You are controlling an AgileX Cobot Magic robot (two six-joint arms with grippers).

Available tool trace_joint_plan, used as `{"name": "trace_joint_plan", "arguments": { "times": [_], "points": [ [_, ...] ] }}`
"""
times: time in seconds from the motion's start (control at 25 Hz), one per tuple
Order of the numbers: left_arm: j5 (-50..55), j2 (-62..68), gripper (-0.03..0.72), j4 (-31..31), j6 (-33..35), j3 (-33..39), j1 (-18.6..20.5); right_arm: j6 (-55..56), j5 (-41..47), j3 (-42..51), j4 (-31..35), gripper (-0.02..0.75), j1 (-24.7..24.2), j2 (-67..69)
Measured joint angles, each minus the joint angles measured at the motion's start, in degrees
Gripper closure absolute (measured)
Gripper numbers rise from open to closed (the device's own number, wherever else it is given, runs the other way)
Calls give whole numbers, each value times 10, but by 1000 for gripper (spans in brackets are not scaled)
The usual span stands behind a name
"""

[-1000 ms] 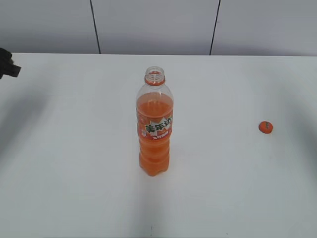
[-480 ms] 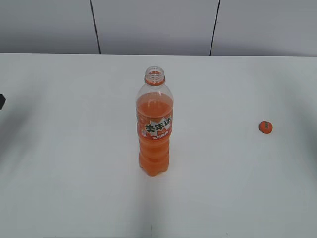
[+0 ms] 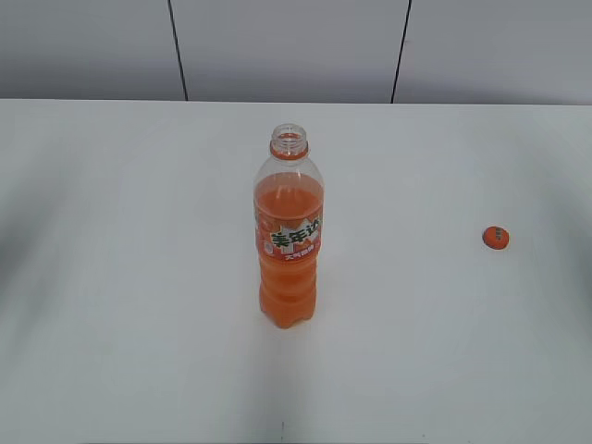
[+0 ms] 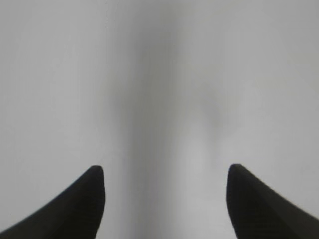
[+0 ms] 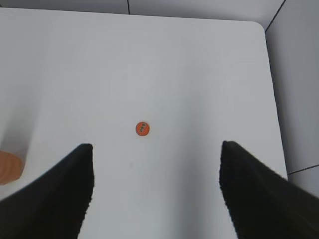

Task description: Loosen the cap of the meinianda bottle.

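Observation:
The meinianda bottle (image 3: 289, 239) stands upright mid-table with orange drink inside, its neck open with no cap on it. The orange cap (image 3: 496, 237) lies flat on the table well to the bottle's right; the right wrist view shows the cap (image 5: 142, 129) from above, and an orange bit of the bottle (image 5: 9, 168) at the left edge. My right gripper (image 5: 157, 149) hangs open high over the table, the cap beyond its fingertips. My left gripper (image 4: 166, 170) is open over bare white table with nothing between its fingers. Neither gripper shows in the exterior view.
The white table (image 3: 139, 277) ends at a grey panelled wall (image 3: 296, 46) at the back. In the right wrist view the table's rounded far corner (image 5: 256, 25) and right edge border grey panelled walls.
The left arm's dark tip, seen at the exterior view's left edge a second ago, has slid down and out of the frame. Bottle and cap have not moved.

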Motion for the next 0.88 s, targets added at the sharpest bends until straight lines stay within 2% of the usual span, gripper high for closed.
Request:
{"name": "trace_joint_plan", "arguments": {
  "times": [0.24, 0.6, 0.88],
  "points": [
    [20, -123, 219, -47, 33, 0, 0, 0, 0, 38, 0, 150, 0, -15],
    [60, -286, 220, -52, 35, 1, 0, -1, 0, 146, -4, 150, 0, -67],
    [66, -379, 220, -60, 35, 78, 0, -9, 0, 223, -23, 150, 0, -141]
  ]
}}
